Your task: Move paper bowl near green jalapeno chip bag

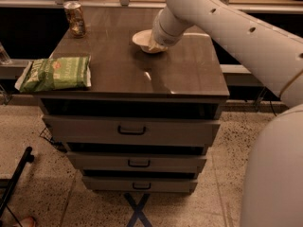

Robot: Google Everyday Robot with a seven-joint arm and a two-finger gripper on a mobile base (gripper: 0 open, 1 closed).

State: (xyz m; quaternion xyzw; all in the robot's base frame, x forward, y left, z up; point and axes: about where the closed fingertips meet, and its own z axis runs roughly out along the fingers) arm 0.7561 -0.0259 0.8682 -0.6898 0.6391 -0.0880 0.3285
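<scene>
The paper bowl (pixel 141 39) is small, white and round and sits at the back middle of the dark cabinet top (pixel 184 72). My gripper (pixel 156 44) hangs from the white arm and is down at the bowl's right side, hiding that part of the rim. The green jalapeno chip bag (pixel 56 73) lies flat at the front left corner of the top, overhanging the left edge a little. It is far to the left of the bowl and closer to the front.
A metallic drink can (pixel 75 19) stands at the back left corner. The cabinet has three drawers with handles (pixel 131 130) below. My white arm spans the right side. A counter with clutter runs behind the cabinet.
</scene>
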